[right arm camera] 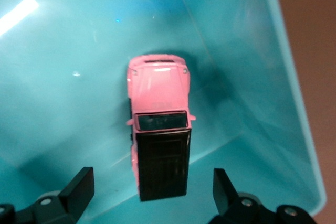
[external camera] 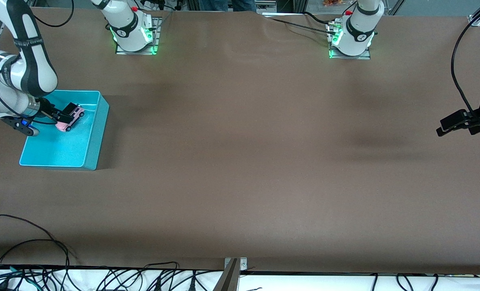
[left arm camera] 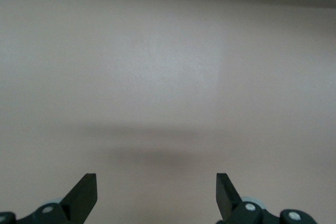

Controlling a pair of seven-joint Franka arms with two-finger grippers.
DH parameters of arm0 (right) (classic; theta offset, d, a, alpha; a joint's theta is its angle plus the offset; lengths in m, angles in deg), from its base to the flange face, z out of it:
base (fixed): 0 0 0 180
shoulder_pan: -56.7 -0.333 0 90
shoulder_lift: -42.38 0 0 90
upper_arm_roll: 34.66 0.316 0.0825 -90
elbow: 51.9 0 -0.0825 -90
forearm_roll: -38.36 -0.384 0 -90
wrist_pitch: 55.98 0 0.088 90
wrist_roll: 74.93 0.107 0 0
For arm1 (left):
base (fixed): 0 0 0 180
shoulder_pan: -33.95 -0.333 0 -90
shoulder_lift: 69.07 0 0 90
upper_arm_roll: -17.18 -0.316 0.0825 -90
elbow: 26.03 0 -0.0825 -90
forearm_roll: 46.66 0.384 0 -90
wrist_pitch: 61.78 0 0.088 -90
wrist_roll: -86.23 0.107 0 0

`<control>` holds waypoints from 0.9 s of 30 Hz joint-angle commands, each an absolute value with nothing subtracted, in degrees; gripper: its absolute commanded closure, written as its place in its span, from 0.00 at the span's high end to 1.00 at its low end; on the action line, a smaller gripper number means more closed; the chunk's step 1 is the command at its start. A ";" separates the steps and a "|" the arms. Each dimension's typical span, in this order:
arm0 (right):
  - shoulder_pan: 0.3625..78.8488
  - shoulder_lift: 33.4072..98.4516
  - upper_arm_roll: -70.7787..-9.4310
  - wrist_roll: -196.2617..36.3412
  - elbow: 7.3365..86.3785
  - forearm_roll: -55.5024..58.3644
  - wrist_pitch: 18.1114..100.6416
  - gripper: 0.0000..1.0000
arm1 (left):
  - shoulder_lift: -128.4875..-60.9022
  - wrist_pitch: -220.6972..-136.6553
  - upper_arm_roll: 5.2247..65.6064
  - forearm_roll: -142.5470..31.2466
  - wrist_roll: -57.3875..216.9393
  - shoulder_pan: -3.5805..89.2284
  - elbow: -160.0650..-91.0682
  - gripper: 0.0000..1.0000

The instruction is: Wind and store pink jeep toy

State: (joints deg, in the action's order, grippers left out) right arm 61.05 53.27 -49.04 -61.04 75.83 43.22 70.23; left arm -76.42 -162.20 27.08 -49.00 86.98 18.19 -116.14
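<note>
The small boxy pink jeep toy (right arm camera: 157, 135) below my pincer has a smooth, glossy painted body and a black ribbed roof that looks like plastic. It sits in a turquoise rectangular plastic bin (right arm camera: 247, 51) whose smooth walls catch bright glints. The wide brown table covering (external camera: 256, 161) looks matt, like paper or cloth, with faint wrinkles.

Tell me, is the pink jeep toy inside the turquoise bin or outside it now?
Inside. The pink jeep toy sits on its wheels on the floor of the turquoise bin, roof up, below the open fingers of the right tool.
</note>
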 commanded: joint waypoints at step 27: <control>60.92 40.36 -38.61 -59.11 60.00 34.94 46.52 1.00 | -76.37 -162.15 26.76 -50.26 88.16 17.87 -115.50 1.00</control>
